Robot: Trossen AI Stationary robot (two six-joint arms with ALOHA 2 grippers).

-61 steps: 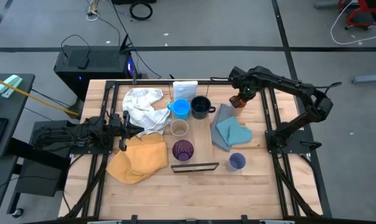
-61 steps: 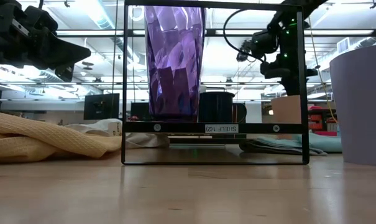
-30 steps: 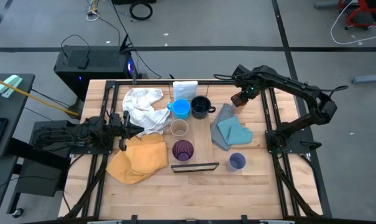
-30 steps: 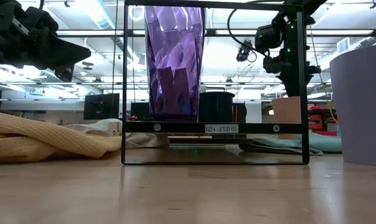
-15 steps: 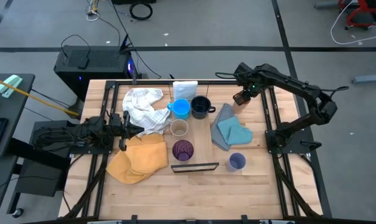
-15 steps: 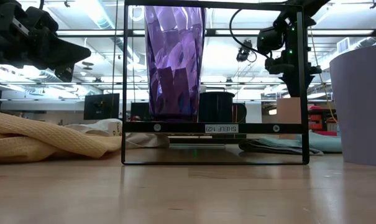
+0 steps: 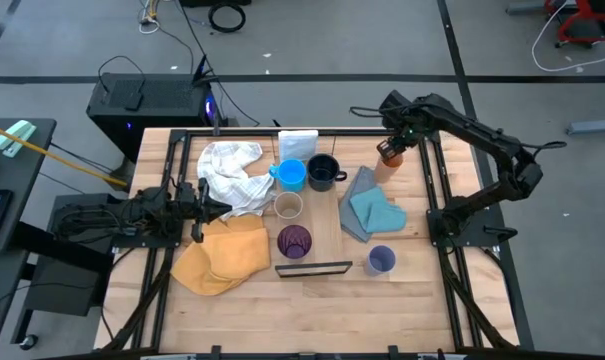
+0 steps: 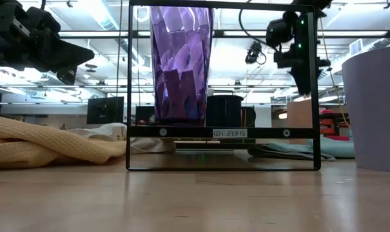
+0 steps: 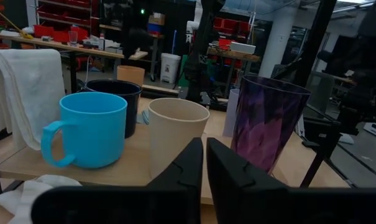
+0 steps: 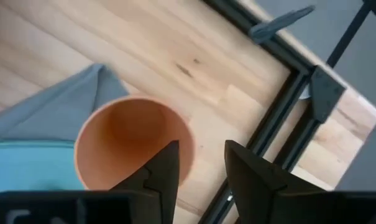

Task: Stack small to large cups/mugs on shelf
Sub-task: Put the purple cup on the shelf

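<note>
The right gripper [image 10: 197, 165] hovers spread over the orange cup [image 7: 388, 152], which stands at the table's two o'clock. Lower one finger inside the rim, then close. The left gripper [image 9: 204, 163] waits pressed together.

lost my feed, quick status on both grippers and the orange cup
Right gripper open, above orange cup, one finger over its rim. Left gripper shut, idle beside the shelf. Blue cloth beside cup.
</note>
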